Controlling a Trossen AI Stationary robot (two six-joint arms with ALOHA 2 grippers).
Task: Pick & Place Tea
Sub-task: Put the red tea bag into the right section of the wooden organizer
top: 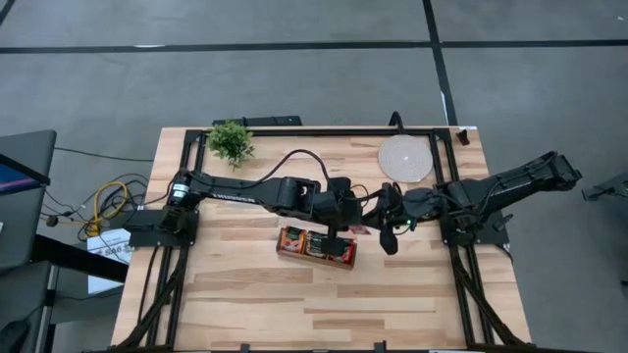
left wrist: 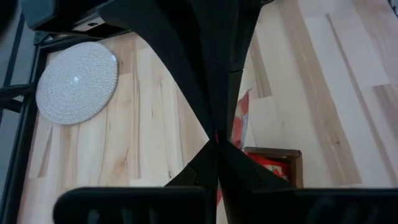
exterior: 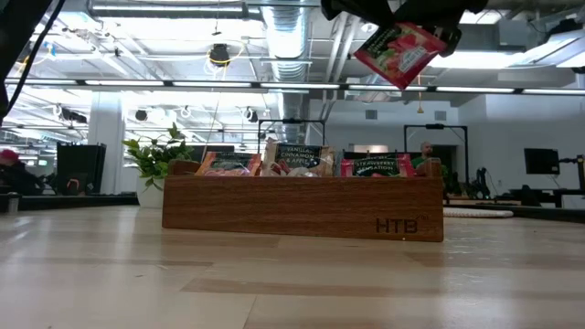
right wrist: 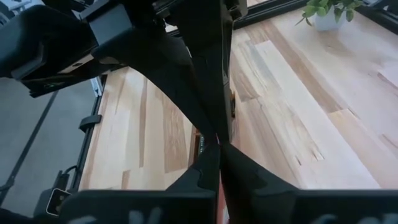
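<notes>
The left gripper (left wrist: 217, 140) is closed on a red tea sachet (exterior: 399, 53), held high above the wooden tray (exterior: 302, 208), over its right-end compartment. The right gripper (right wrist: 219, 142), fingers closed on the same sachet, hangs just beside.

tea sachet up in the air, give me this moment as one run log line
stage: handover | left gripper: shut on red tea sachet, above tray | right gripper: shut on same sachet | tray: holds sachets

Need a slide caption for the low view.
Red tea sachet held aloft above the right end of the wooden tray, which is filled with sachets; potted plant behind.
</notes>
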